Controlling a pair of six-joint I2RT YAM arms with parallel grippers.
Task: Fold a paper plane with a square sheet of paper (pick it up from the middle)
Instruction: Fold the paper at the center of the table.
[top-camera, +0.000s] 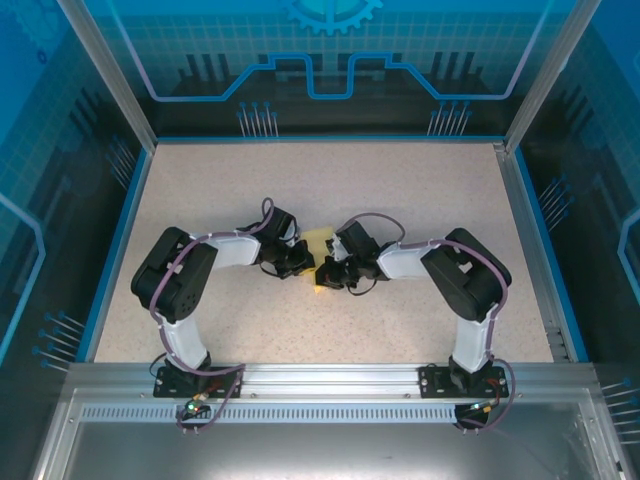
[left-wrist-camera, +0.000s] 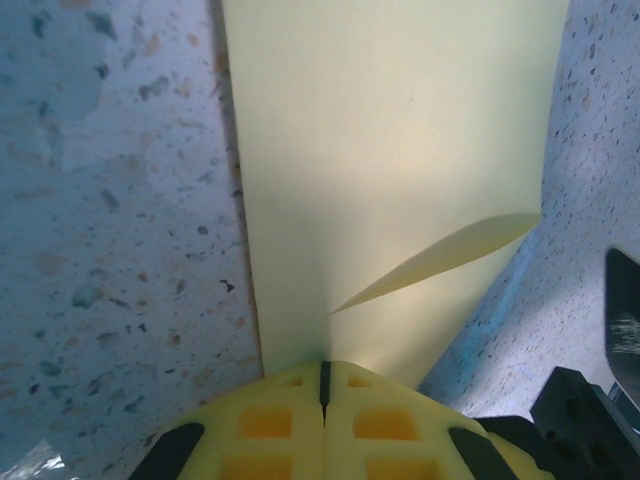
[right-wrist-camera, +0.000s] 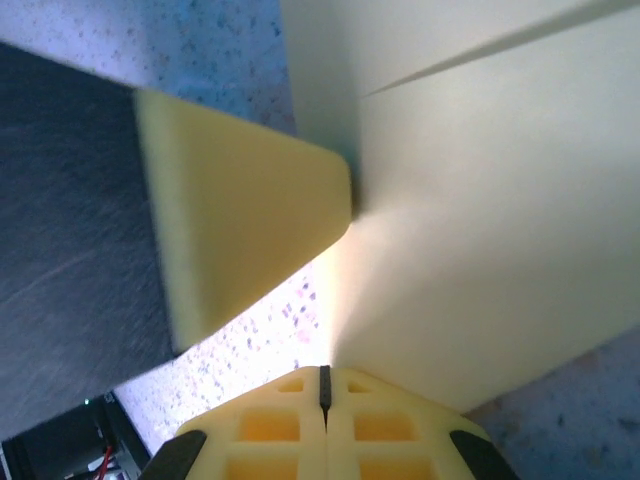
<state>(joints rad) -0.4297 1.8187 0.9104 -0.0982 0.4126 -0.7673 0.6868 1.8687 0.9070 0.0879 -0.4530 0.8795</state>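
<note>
The pale-yellow sheet of paper (top-camera: 318, 241) lies mid-table between both grippers, mostly covered by them. In the left wrist view the paper (left-wrist-camera: 400, 150) stretches away from my left gripper (left-wrist-camera: 323, 366), folded over, with one loose flap lifting at the right. The left jaws are pressed together with the paper's near edge running into them. In the right wrist view the paper (right-wrist-camera: 500, 230) spreads up and right from my right gripper (right-wrist-camera: 324, 371), shut on its corner. The left gripper's yellow fingers (right-wrist-camera: 240, 230) meet the paper's edge there. From above, the left gripper (top-camera: 302, 262) and right gripper (top-camera: 328, 272) almost touch.
The speckled beige table (top-camera: 320, 180) is bounded by a blue rim (top-camera: 130, 230) and aluminium posts. A metal rail (top-camera: 330, 380) carries both arm bases at the near edge. A black part of the right arm (left-wrist-camera: 590, 420) sits close to the left gripper.
</note>
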